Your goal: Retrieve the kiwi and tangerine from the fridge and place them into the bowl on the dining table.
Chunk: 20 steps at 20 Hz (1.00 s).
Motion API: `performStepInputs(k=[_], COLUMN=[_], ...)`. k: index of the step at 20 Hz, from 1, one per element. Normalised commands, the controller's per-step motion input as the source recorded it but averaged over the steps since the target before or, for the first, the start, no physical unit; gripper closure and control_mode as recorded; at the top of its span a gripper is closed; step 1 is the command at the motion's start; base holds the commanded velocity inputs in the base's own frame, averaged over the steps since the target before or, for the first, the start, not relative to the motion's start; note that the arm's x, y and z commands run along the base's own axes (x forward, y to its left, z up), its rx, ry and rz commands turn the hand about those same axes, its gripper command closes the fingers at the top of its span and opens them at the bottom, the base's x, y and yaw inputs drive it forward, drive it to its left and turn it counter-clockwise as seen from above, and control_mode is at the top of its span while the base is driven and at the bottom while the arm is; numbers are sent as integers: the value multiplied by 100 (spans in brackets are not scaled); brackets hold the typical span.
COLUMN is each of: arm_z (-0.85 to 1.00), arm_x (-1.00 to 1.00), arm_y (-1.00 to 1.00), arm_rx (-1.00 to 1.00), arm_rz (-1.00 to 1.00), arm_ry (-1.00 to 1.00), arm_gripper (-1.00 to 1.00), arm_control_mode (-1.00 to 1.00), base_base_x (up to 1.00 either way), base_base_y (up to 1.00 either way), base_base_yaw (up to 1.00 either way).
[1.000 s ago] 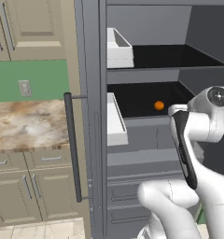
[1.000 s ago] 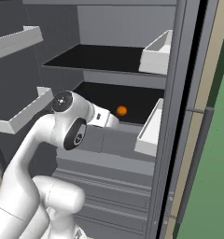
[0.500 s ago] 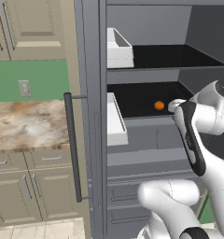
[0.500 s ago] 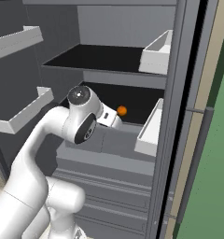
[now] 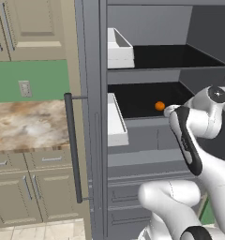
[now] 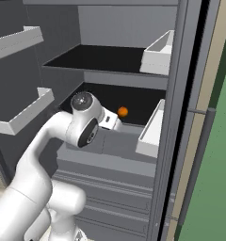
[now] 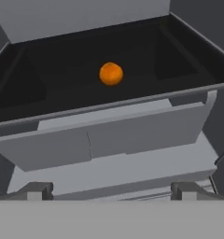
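Note:
The tangerine (image 7: 111,73) is a small orange ball alone on the black middle shelf of the open fridge (image 5: 91,140). It also shows as an orange dot, the tangerine (image 5: 159,106) from the left base and the tangerine (image 6: 123,112) from the right. My gripper (image 7: 113,191) is open, its two tips wide apart with nothing between them. It sits in front of the shelf's edge, short of the fruit and a little below it. The kiwi, the bowl and the dining table are out of view.
White door bins (image 5: 116,123) hang on the open left door, and another bin (image 6: 152,129) hangs on the right door. A grey drawer front (image 7: 109,135) lies below the shelf. A marbled counter (image 5: 25,124) over beige cabinets stands left of the fridge.
The arm has swung forward and its hand has come closer to the shelf and the tangerine. The gripper stays open and the tangerine has not moved.

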Motion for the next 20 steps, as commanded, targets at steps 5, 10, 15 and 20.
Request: performStepInputs(k=[5,10,15,20], arm_z=[-1,-2,-16,-20], arm_x=[52,81,71,38], arm_y=[2,4,4,0], arm_rx=[0,0,0,0], arm_rz=[0,0,0,0], arm_ry=[5,13,5,0], arm_gripper=[-100,-100,-100,-100], arm_control_mode=[-100,-100,-100,-100], base_base_x=[0,0,0,0], base_base_y=[0,0,0,0], base_base_yaw=[0,0,0,0])
